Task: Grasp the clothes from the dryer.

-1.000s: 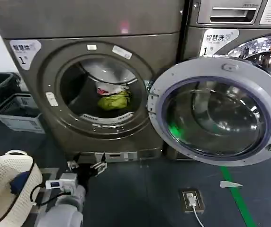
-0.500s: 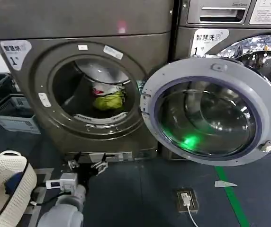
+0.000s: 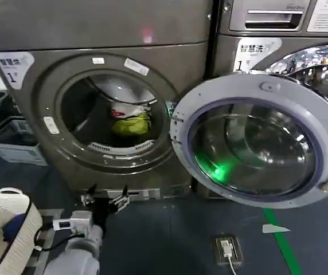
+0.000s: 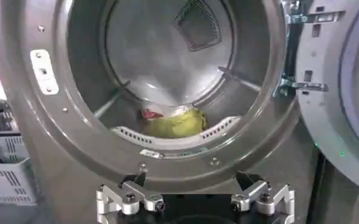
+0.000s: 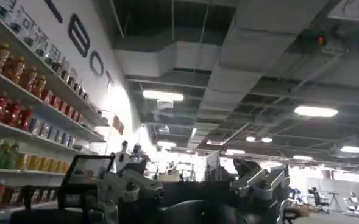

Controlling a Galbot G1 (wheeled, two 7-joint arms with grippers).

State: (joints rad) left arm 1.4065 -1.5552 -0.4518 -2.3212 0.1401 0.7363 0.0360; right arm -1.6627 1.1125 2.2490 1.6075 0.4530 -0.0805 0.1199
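The dryer [image 3: 32, 132] stands ahead on the left with its round door [image 3: 256, 143] swung open to the right. The clothes [image 3: 131, 121], a yellow-green bundle with a white and red piece on top, lie on the drum floor [image 4: 176, 123]. My left gripper [image 3: 105, 196] hangs low in front of the machine, below the porthole rim and well short of the clothes. Its jaws stand wide apart with nothing between them [image 4: 193, 182]. My right gripper [image 5: 188, 165] points up at the ceiling, far from the dryer, and is open and empty.
A white perforated basket [image 3: 3, 229] sits on the floor at the lower left. Grey crates [image 3: 9, 143] stand left of the dryer and a like machine [image 3: 278, 34] to its right. The open door juts out on the right. A floor socket [image 3: 227, 249] and a green line [image 3: 281, 240] mark the dark floor.
The head view has shifted a little, so the dryer and basket sit slightly further left. The left gripper keeps its place below the porthole. The clothes have not moved.
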